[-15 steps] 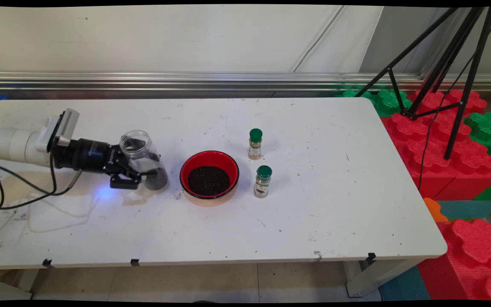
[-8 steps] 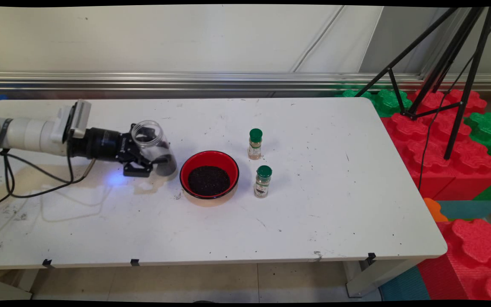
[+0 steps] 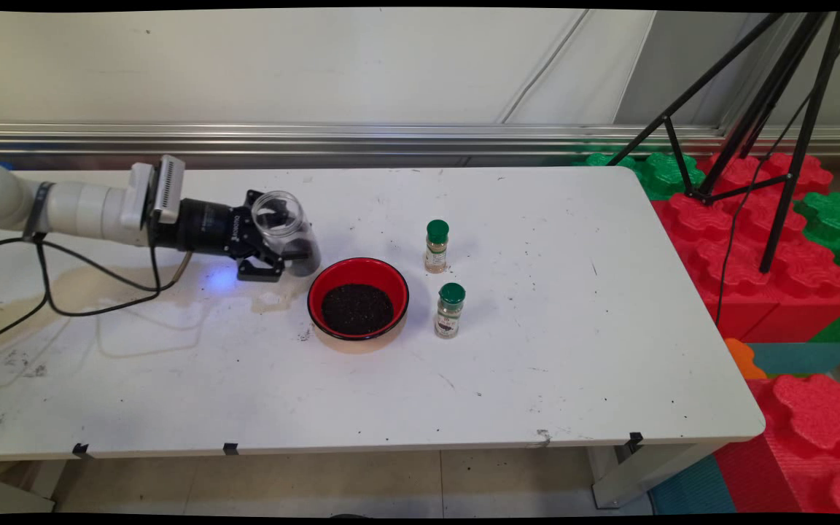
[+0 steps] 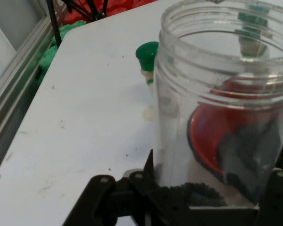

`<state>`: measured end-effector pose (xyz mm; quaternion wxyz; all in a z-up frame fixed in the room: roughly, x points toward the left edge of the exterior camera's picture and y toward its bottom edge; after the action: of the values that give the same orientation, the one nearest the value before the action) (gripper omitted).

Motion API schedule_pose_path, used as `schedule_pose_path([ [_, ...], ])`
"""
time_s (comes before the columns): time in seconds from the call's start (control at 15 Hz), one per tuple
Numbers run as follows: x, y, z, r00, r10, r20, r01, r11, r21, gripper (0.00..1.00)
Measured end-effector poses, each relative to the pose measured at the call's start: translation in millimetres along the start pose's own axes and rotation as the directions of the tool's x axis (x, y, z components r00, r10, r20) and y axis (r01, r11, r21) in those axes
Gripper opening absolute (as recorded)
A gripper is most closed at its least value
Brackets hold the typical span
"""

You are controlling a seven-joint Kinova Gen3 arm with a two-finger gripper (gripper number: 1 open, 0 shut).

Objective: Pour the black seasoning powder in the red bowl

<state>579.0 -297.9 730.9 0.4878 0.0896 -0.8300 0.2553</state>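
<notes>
1. Gripper: black, two-fingered, clamped on a clear jar with an open threaded mouth; jar held clear of the white table, tilted, dark grains lying in its lower end.
2. Open room: just ahead of the gripper stands a red bowl of dark grains, its near rim close to the jar's lower end, a narrow gap between them. Beyond the bowl, two green-capped spice bottles, the farther one and the nearer one, well apart from the gripper. Bare tabletop spreads on every other side; the table's far edge runs near the gripper's back side.
3. Hard to make out: in the hand view the jar fills the right half of the frame, the bowl seen only through its wall; one bottle partly hidden behind it.
4. Pose: arm stretched nearly level above the table from the left, black cables hanging beneath.
</notes>
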Motion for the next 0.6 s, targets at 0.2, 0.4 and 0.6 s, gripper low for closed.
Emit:
schedule_pose_path([
  [0.2,2.9,-8.5,11.9,0.998,0.062,0.004,-0.062,0.998,-0.007,0.00],
  [0.4,7.6,-16.6,26.6,0.990,0.141,0.005,-0.141,0.990,-0.022,0.00],
  [0.6,12.7,-24.0,40.3,0.974,0.227,0.005,-0.227,0.973,-0.038,0.00],
])
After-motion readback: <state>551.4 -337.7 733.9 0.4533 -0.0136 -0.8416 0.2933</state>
